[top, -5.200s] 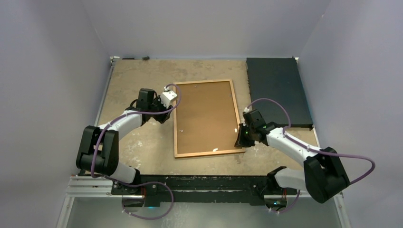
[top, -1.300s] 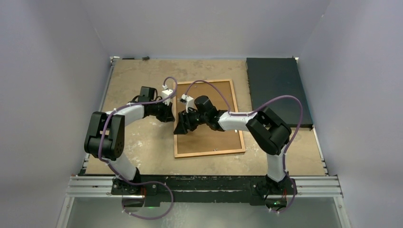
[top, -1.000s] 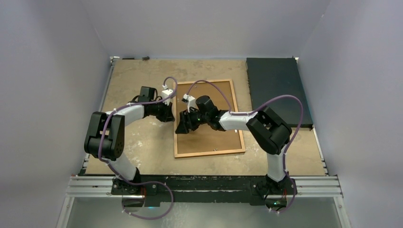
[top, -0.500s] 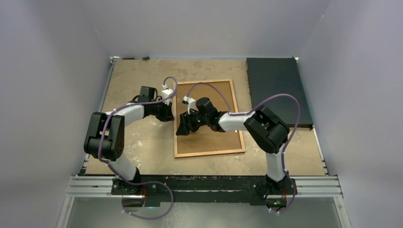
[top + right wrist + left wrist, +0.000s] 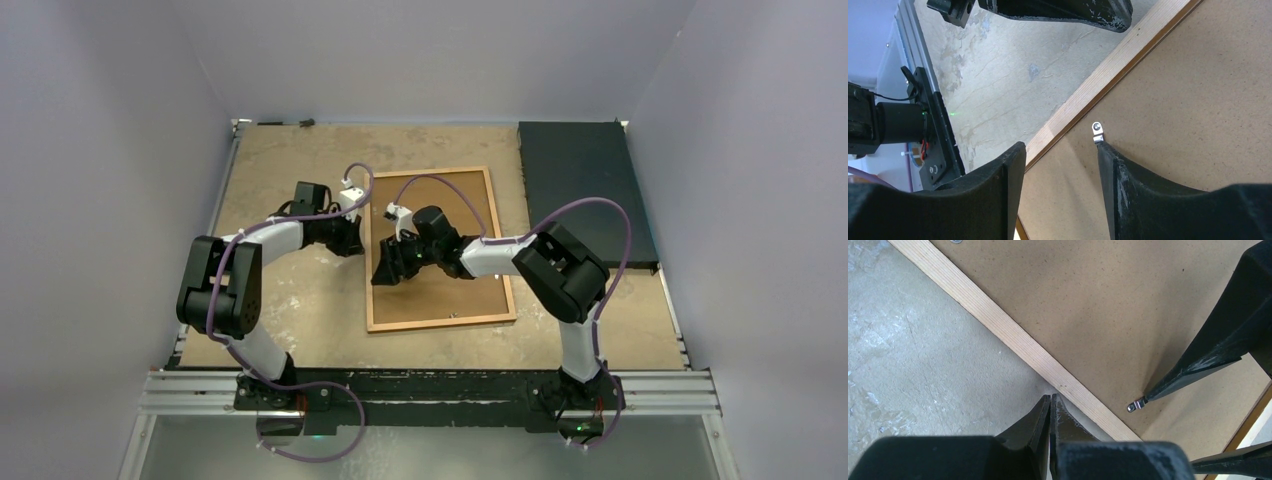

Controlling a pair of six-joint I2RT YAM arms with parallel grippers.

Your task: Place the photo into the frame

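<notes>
The frame [image 5: 450, 290] lies face down in the middle of the table, its brown board back [image 5: 1198, 90] up inside a pale wooden edge [image 5: 1013, 335]. My left gripper [image 5: 1050, 398] is shut and empty, its tip on the table against the outside of the frame's left edge. My right gripper [image 5: 1060, 150] stands open over the board's left part. One of its fingertips [image 5: 1105, 152] touches a small metal tab [image 5: 1097, 131] on the board. The photo is not in view.
A black rectangular slab [image 5: 585, 190] lies at the back right corner of the table. The arms' mounting rail [image 5: 430, 385] runs along the near edge. Grey walls close in the table on three sides.
Since the first frame my right arm has swung from the frame's right edge across to its left side. In the last second it has barely shifted. The left gripper has stayed at the left edge.
</notes>
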